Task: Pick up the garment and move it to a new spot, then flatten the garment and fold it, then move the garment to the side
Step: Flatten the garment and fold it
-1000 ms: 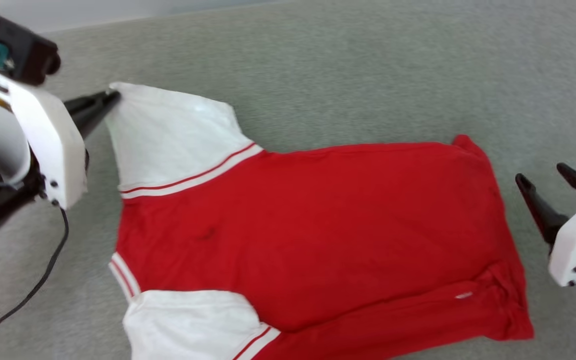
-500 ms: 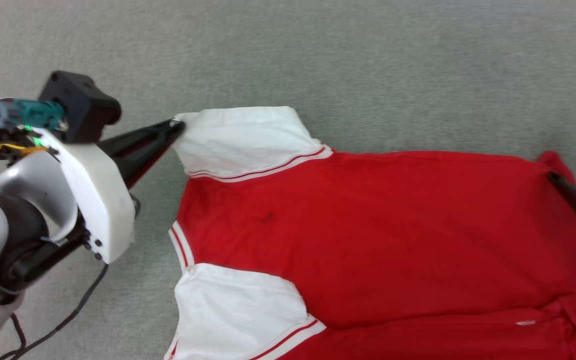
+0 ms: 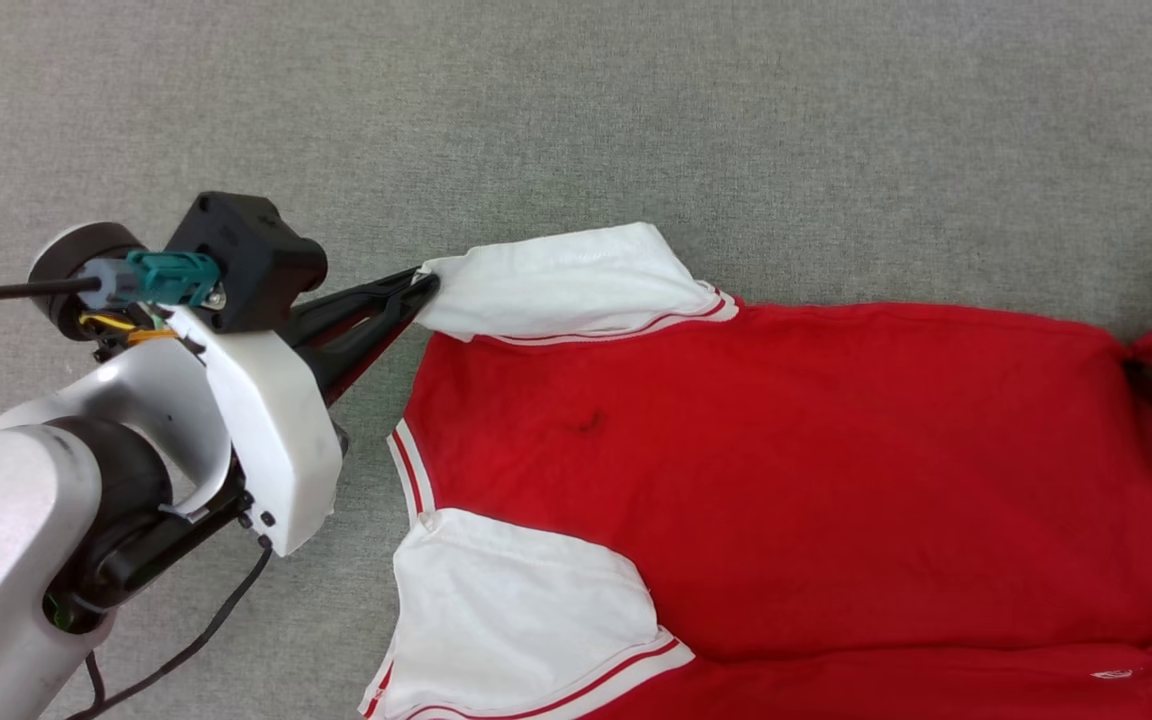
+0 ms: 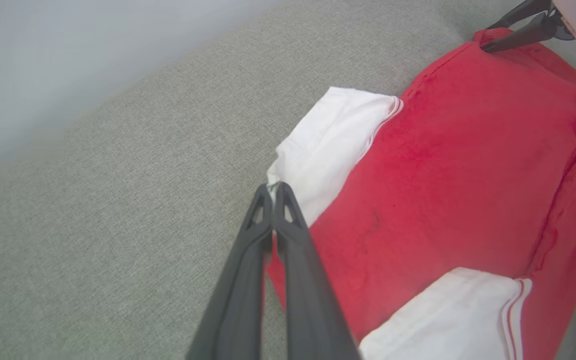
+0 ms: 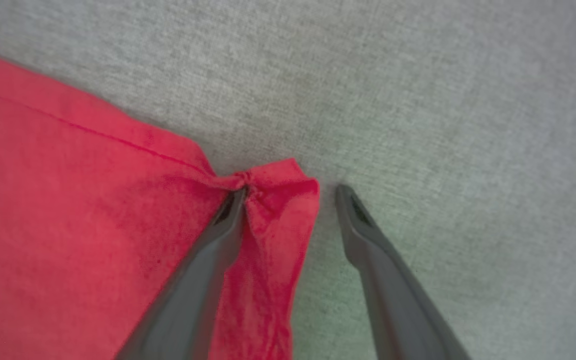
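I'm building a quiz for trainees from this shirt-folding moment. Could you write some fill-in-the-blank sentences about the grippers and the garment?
1. The left gripper is shut on a ____ sleeve corner of the garment.
2. The right gripper is ____, its fingers straddling a red corner.
3. The garment lies on a ____ woven surface.
Missing words: white; open; grey.

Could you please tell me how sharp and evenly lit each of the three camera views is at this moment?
Head view: sharp, with soft even light, and the garment and left gripper are crisp. Left wrist view: in focus mid-frame, with a hazy pale upper-left corner. Right wrist view: soft all over, the right gripper is blurred, and there is a greenish cast on the grey surface between its fingers.
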### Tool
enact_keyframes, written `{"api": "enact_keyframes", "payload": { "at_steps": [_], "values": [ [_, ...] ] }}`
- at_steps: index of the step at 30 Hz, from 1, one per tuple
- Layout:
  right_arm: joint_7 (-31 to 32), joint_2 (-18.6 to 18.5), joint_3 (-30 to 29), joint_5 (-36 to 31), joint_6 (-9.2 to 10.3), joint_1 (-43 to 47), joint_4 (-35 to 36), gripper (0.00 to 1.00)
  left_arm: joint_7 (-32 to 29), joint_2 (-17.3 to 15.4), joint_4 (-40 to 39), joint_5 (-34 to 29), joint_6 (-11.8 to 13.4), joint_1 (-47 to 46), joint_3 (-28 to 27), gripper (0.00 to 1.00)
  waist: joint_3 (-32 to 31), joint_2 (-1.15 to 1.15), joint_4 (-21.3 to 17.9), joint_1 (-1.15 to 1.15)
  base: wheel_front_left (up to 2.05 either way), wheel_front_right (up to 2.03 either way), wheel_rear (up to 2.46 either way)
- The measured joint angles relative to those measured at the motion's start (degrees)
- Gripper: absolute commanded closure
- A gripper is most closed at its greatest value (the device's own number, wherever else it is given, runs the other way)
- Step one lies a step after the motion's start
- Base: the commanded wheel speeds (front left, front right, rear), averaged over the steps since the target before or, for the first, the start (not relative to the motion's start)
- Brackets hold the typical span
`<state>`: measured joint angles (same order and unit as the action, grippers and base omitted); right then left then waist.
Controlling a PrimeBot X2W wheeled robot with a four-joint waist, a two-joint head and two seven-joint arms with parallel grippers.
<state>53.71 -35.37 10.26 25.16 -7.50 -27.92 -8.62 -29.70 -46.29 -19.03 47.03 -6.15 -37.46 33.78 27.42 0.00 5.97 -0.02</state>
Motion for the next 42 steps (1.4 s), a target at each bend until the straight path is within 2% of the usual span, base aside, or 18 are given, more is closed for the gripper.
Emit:
{"api": "enact_keyframes", "payload": {
  "at_steps": [1,9,14,21,24,30,36,42],
  "values": [
    [-0.44,-0.18,0.36,0.15,0.0,-0.02,-0.35,1.0,0.16,0.07,0.31,-0.04,0.0,0.0,0.22,1.0,-0.14,0.0,0.01,0.0,0.0,0.0,0.0],
    [-5.34,1.83,-1.67,2.45,-0.03,-0.18,-3.05,1.0,2.27,-0.25,2.87,0.03,0.71,2.14,-0.47,1.0,-3.3,0.0,-0.87,0.02,0.0,0.0,0.0],
    [-8.45,1.0,-2.74,2.69,-0.01,2.15,-0.09,1.0,3.94,-1.16,3.37,0.75,2.22,6.03,-0.85,1.0,-6.94,0.0,-1.67,0.01,0.0,0.0,0.0],
    [-10.16,1.38,-6.53,4.36,-0.01,12.23,6.24,1.0,6.08,-4.43,0.79,2.75,5.56,15.69,-1.43,1.0,-12.78,0.0,-2.87,0.01,0.0,0.0,0.0],
    [-10.17,2.55,-8.23,5.08,-0.02,17.39,9.07,1.0,6.61,-5.55,-0.91,4.04,7.87,20.33,-1.55,1.0,-14.74,0.0,-3.31,0.01,0.0,0.0,0.0],
    [-8.61,4.68,-10.76,5.41,-0.01,26.97,12.79,1.0,7.56,-7.45,-3.53,5.83,10.21,29.01,-0.44,1.0,-16.03,0.0,-3.58,0.01,0.0,0.0,0.0],
    [-7.49,5.43,-10.65,5.01,-0.01,32.04,13.27,1.0,7.31,-6.13,-1.79,8.56,10.68,33.76,2.33,1.0,-15.47,0.0,-3.53,0.01,0.0,0.0,0.0],
    [-7.56,5.5,-8.86,4.76,-0.01,32.7,11.55,1.0,5.56,-3.91,3.32,7.35,9.78,34.06,5.87,1.0,-15.11,0.0,-3.59,0.01,0.0,0.0,0.0]
  ]
}}
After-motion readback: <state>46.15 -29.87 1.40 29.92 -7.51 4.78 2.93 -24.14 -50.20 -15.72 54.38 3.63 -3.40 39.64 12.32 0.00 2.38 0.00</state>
